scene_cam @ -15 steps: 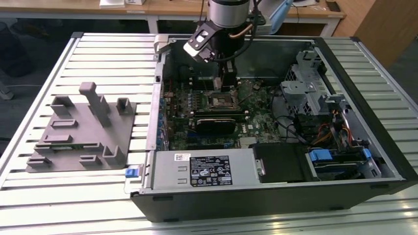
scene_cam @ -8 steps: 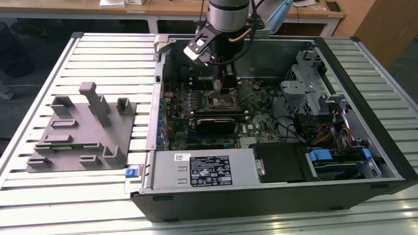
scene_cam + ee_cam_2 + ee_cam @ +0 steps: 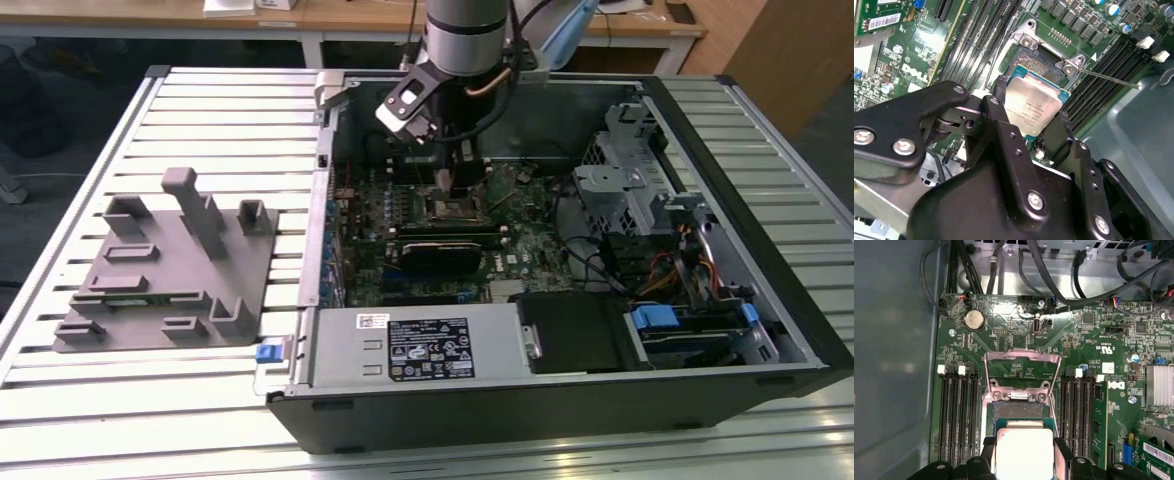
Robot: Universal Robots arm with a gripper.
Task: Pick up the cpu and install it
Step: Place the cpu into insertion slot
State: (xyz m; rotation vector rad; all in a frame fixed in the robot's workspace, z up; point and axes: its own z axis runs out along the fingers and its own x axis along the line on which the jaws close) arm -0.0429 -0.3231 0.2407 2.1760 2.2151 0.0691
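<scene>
1. The gripper (image 3: 451,180) is hanging inside the open computer case (image 3: 561,395), in the upper middle of the exterior view.
2. Its fingers (image 3: 999,97) are pinching the cpu (image 3: 1034,107) by two opposite edges and are closed only to the chip's width. The pick-up is looking done.
3. In both wrist views the cpu is sitting directly over the socket (image 3: 1023,412), with its pale metal top facing up. It is looking slightly tilted and close above the socket, but I cannot tell whether it is touching.
4. The retention frame (image 3: 1021,365) is standing flipped open behind the socket. With the chip held in the grip and nothing clamping it down, the installing is looking not yet finished.
</scene>
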